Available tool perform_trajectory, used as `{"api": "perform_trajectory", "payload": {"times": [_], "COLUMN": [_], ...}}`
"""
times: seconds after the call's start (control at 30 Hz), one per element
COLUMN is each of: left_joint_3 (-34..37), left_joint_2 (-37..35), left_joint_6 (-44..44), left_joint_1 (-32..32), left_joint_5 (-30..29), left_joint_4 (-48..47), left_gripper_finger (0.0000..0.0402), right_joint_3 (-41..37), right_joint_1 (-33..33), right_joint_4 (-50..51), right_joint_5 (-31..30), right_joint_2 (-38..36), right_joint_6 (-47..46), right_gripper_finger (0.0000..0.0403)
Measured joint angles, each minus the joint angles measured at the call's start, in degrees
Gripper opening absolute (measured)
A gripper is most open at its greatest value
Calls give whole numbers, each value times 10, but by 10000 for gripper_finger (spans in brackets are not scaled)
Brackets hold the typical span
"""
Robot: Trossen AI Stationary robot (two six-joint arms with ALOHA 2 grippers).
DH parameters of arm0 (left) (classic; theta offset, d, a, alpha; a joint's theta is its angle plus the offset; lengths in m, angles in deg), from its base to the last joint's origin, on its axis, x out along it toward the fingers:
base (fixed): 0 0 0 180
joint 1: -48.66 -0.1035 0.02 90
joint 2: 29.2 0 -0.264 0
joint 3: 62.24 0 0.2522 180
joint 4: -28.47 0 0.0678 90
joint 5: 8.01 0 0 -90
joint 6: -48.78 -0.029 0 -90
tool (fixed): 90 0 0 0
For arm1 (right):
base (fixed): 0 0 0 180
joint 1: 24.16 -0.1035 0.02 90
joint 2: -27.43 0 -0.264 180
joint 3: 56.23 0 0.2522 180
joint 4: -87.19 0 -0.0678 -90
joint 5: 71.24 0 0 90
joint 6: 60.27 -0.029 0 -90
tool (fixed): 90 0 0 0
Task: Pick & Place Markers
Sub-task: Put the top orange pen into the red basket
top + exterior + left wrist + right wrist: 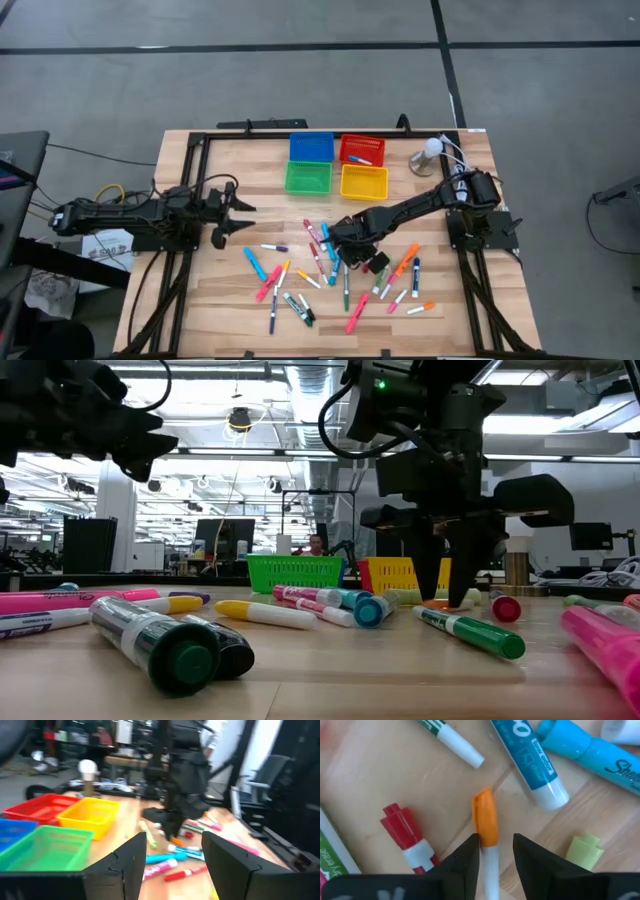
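**Right gripper closing around orange-capped marker**

The right gripper [495,852] is lowered into the pile, dark fingers straddling a thin white-barrelled marker with a smooth orange plastic cap [485,822]; the jaws are narrowed around the barrel, but a firm pinch cannot be confirmed. The straddle seems chosen so the barrel gets squeezed across its width. Just beside the fingers lie a red-capped marker [405,832], a pale yellow-green cap [584,849] and glossy blue-labelled markers [530,762] on the grained wooden table [380,775]. Farther off sit the yellow ribbed plastic bin [364,181] and other bins. The left gripper [240,212] is in motion well apart, fingers spread, empty.
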Motion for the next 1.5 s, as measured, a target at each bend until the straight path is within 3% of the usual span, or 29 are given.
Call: {"api": "perform_trajectory", "payload": {"times": [0.3,0.77,1.23,1.5], "left_joint_3": [0,0,0,0], "left_joint_2": [21,38,38,38], "left_joint_6": [15,15,15,15], "left_joint_1": [0,0,0,0], "left_joint_5": [8,8,8,8], "left_joint_4": [-1,0,2,2], "left_gripper_finger": [191,191,191,191], "right_joint_3": [0,-32,-32,14], "right_joint_1": [-1,-8,-7,-7], "right_joint_4": [9,-11,-13,53], "right_joint_5": [1,-12,-16,-17], "right_joint_2": [0,-5,-3,2], "right_joint_6": [-1,-87,-107,-106], "right_gripper_finger": [102,101,39,43]}}
